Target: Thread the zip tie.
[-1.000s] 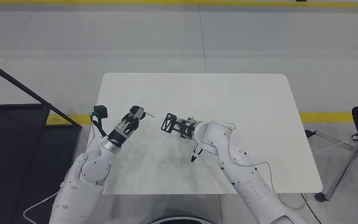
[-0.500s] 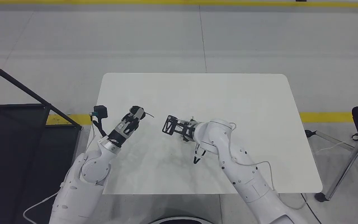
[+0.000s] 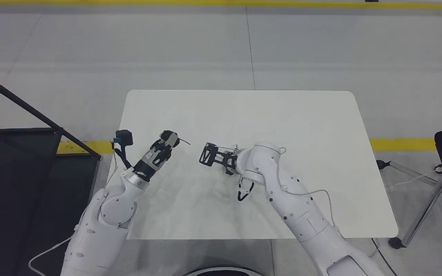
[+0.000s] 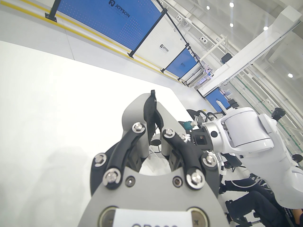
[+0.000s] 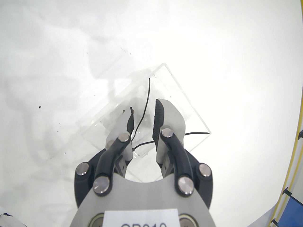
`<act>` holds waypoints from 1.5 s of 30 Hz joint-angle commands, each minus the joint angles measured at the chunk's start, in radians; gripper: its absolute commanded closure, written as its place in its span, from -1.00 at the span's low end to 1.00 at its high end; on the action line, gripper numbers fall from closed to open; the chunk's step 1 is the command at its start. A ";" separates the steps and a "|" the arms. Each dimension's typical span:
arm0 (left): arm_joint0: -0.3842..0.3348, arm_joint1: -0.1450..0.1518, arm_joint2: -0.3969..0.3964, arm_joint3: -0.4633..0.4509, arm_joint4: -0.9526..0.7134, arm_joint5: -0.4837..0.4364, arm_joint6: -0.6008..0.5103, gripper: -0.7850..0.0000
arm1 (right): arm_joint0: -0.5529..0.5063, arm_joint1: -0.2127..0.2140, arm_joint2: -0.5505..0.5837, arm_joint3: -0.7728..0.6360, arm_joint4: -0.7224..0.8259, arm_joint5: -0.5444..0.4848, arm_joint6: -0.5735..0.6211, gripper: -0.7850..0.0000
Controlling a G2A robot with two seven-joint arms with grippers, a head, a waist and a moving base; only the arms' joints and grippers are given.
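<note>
Hands both hang over the white rectangular desk, left of its middle, near each other but apart. Left hand is raised off the desk surface with its black ribbed pads pressed together. It pinches a thin black strip, and a short bit of that strip pokes out past the fingertips. Strip is too small to say more about it. Right hand sits just across from the left one, tips pointing toward it, jaws spread apart with nothing gripped. Right wrist view looks down past those fingers onto a clear square acrylic plate lying flat on the desk, one corner under the hand. Thin black zip tie lies over that plate. One strand runs up through the gap between the two open fingers toward the plate's far corner. A second strand runs off sideways behind the wider finger and ends at the plate's side corner. The two strands meet near the base of the narrower finger, but the joint itself is hidden behind it. Can't tell whether the strand between the fingers touches either pad. Small dark specks are scattered on the desk around the plate. Right arm's white wrist shows in the left wrist view, just beyond the left hand.
</note>
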State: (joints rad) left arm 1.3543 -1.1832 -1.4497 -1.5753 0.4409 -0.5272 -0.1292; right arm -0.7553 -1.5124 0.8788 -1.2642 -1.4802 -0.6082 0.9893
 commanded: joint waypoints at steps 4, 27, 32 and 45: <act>0.000 0.000 0.000 0.000 0.000 0.000 0.000 1.00 | 0.012 -0.003 -0.009 0.023 0.014 0.000 0.014 0.60; 0.000 0.000 0.000 0.000 0.000 0.000 0.000 1.00 | -0.026 0.017 0.023 -0.077 -0.007 0.008 -0.009 1.00; 0.000 0.000 0.000 0.000 0.000 0.000 0.000 1.00 | -0.066 0.031 0.051 -0.147 -0.019 0.001 0.000 1.00; 0.000 0.000 0.000 0.000 0.000 0.000 0.000 1.00 | -0.118 0.049 0.083 -0.245 -0.049 0.027 -0.052 1.00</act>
State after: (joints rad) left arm 1.3543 -1.1832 -1.4497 -1.5753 0.4409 -0.5272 -0.1292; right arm -0.8732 -1.4639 0.9618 -1.5089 -1.5305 -0.5826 0.9434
